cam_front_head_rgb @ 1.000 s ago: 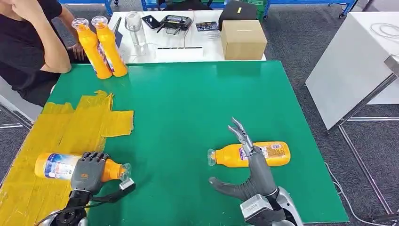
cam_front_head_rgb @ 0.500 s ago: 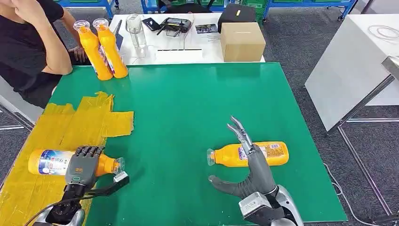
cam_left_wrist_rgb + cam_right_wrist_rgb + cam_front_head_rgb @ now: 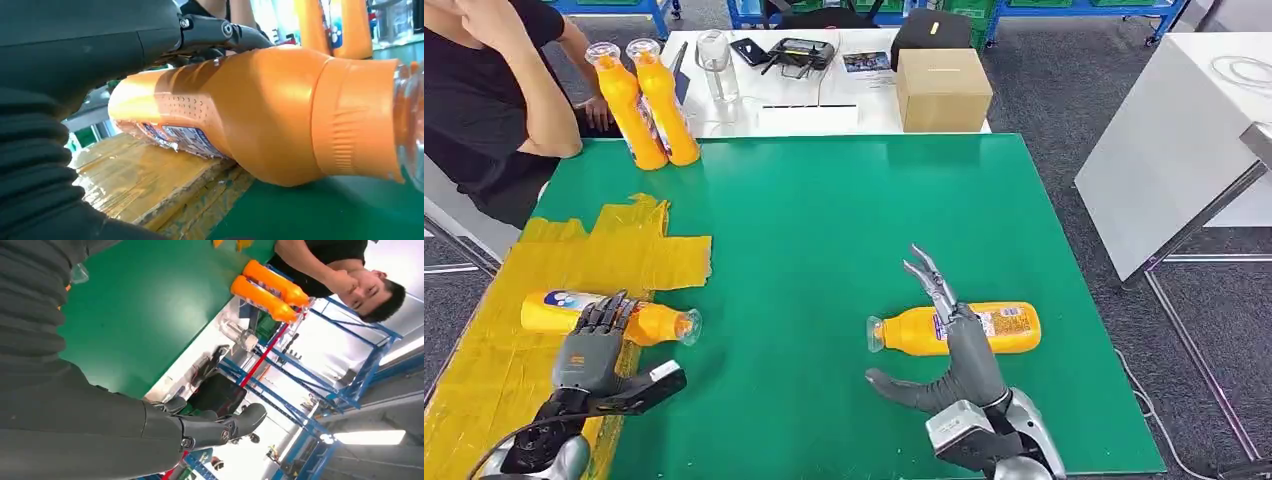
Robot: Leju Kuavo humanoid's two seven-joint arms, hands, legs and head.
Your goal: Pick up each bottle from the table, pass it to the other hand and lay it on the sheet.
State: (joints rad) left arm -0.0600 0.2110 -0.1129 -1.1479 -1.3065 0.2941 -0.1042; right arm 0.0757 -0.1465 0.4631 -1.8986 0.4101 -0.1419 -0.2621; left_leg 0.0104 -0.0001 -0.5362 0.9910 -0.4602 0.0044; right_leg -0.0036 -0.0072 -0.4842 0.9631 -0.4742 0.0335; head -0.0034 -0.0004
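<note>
On the yellow sheet (image 3: 494,350) a bottle (image 3: 609,318) lies under the left hand (image 3: 589,350)'s spread fingers; grip unclear.

High head view (wrist views close)

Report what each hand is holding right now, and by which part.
Left hand: fingers lie over the shoulder of the orange bottle lying on the yellow sheet; whether it grips cannot be told. Right hand: open, holds nothing, near the second bottle.
</note>
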